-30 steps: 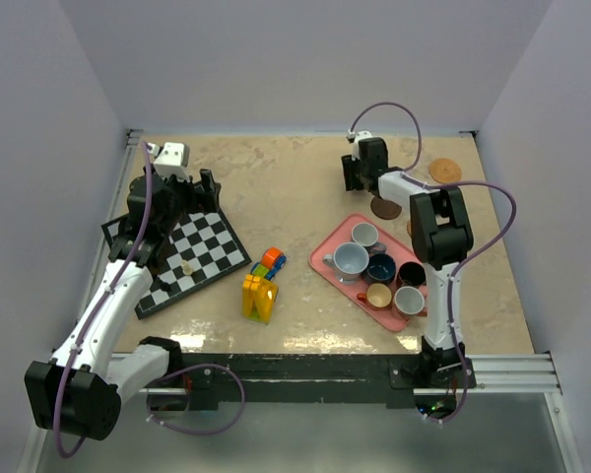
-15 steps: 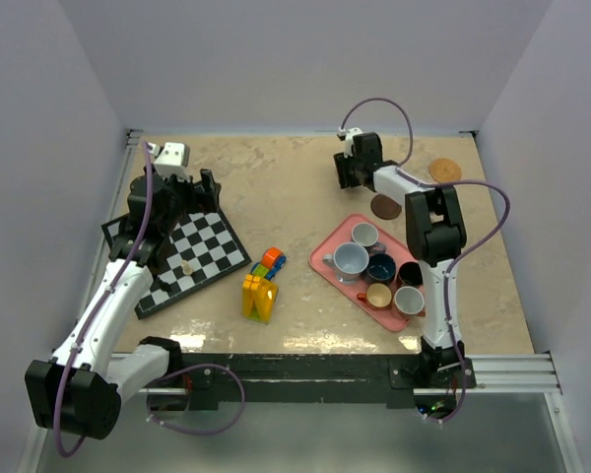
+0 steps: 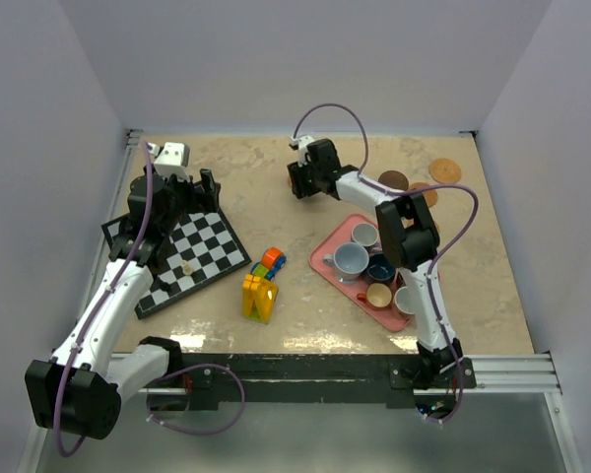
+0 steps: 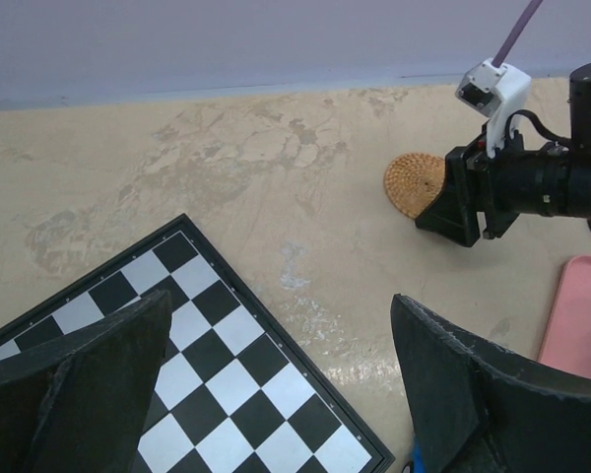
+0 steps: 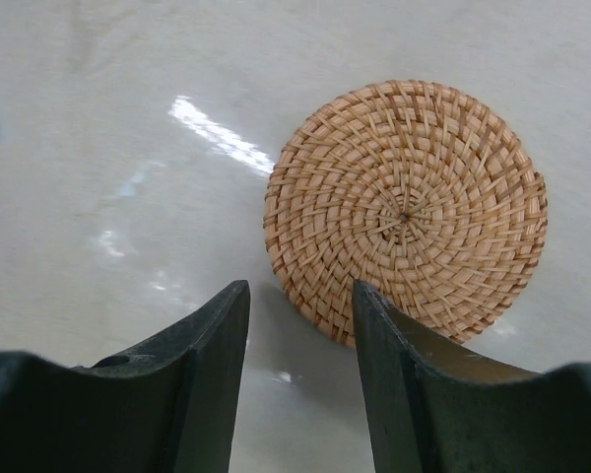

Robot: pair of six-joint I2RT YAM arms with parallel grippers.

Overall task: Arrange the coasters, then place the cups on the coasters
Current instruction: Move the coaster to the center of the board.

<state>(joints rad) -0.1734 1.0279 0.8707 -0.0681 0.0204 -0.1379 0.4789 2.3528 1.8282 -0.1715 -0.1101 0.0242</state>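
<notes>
Coaster (image 5: 406, 212), woven tan, just beyond right pincer (image 5: 298, 293), jaws apart

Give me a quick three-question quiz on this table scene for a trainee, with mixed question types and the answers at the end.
1. Which thing is closest to the left gripper? A chessboard; B toy blocks; C dark coaster.
2. True or false: a cup stands on the woven coaster just ahead of the right gripper.
3. Fill in: the cups in view stand on a ___ tray.
Key: 1 A. 2 False, the woven coaster is bare. 3 pink.
</notes>
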